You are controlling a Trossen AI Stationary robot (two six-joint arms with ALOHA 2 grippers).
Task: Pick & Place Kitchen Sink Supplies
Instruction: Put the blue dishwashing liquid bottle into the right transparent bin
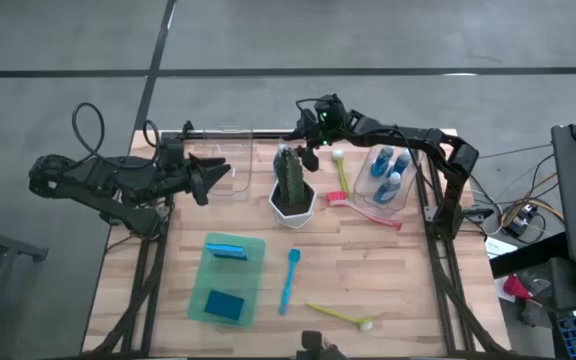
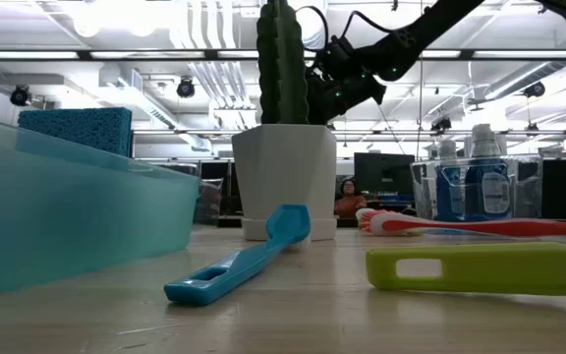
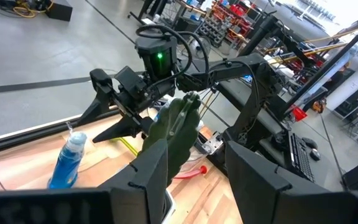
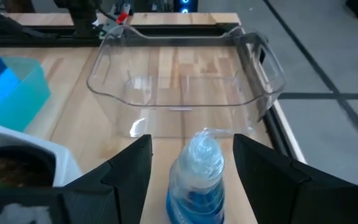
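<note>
3 blue bottles (image 1: 389,172) upright in clear bin, 2 o'clock; 4th bottle (image 4: 194,180) between right claw (image 4: 191,163) fingers. Dark sponge (image 1: 225,305) flat, light sponge (image 1: 227,248) on edge, 7 o'clock. Pink brush (image 1: 373,211), blue brush (image 1: 289,280), yellow brush (image 1: 340,316) lie flat.

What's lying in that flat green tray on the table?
The green tray holds two blue sponges: a lighter one at the far end, a darker one at the near end. From table level, the tray's wall hides the darker one.
</note>
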